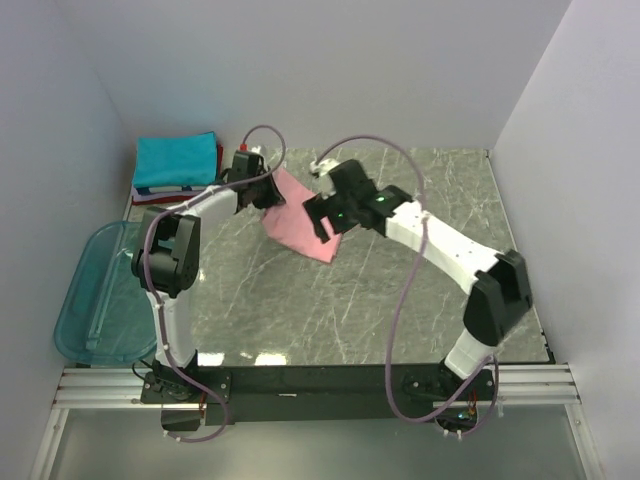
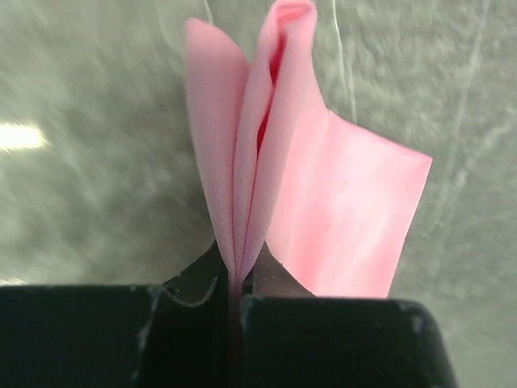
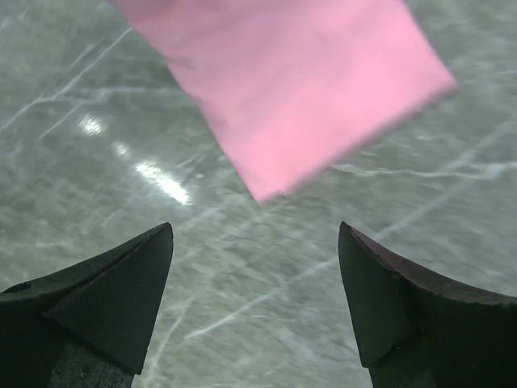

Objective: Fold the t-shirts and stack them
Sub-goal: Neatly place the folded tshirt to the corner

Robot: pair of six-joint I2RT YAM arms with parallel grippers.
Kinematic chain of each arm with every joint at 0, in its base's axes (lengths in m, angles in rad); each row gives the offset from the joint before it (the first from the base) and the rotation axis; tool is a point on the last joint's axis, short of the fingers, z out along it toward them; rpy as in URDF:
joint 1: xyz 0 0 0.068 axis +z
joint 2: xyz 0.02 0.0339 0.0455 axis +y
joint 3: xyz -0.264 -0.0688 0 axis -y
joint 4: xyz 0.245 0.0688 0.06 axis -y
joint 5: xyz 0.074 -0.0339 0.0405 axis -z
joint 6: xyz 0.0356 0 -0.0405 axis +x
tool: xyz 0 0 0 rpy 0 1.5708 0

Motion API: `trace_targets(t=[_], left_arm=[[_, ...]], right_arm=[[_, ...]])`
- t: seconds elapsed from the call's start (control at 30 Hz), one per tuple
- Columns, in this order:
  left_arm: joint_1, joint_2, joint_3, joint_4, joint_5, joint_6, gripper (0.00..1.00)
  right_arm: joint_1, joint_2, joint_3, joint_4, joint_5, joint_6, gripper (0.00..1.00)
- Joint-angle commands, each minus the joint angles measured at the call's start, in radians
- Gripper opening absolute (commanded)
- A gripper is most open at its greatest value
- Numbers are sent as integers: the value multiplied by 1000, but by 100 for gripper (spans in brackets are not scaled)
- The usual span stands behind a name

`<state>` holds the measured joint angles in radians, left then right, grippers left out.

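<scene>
The folded light pink t-shirt point(image 1: 296, 222) hangs over the marble table at centre-left, held by one edge. My left gripper point(image 1: 262, 190) is shut on its upper edge; in the left wrist view the pink layers point(image 2: 275, 162) are pinched between the jaws of my left gripper point(image 2: 234, 279). My right gripper point(image 1: 322, 215) is open beside the shirt's right edge, holding nothing; in the right wrist view the shirt's corner point(image 3: 299, 89) hangs just beyond my right gripper point(image 3: 255, 234). A folded teal t-shirt point(image 1: 177, 160) tops a stack with red and white edges point(image 1: 165, 190) at the back left.
A translucent blue plastic bin point(image 1: 100, 295) sits off the table's left edge. White walls close in the back and both sides. The marble tabletop point(image 1: 400, 290) spreads to the right and front.
</scene>
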<state>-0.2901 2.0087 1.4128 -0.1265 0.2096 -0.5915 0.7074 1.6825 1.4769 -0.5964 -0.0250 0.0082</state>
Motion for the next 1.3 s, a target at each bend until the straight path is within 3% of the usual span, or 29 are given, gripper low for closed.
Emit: trace_targets(t=[0.0,0.2,0.6,1.0,1.27], left_arm=[[48,22,129,-61,-71,228,0],[127,94,391,-136,-50,416,0],[216,219,748,-245,-119,567,0],[227,119,749,-251,-147,673,0],[227,68,762,-265,-136,664,0]], right_arm=[[-54,-107,-36,-19,5,-52,89],[-118,-178,-112,-28,23,-90,91],[-137,-210,-167,-20,42,-94,93],[-138,-211,-167,-20,42,-88,94],[-138,-207,-153,-28,40,-82,95]])
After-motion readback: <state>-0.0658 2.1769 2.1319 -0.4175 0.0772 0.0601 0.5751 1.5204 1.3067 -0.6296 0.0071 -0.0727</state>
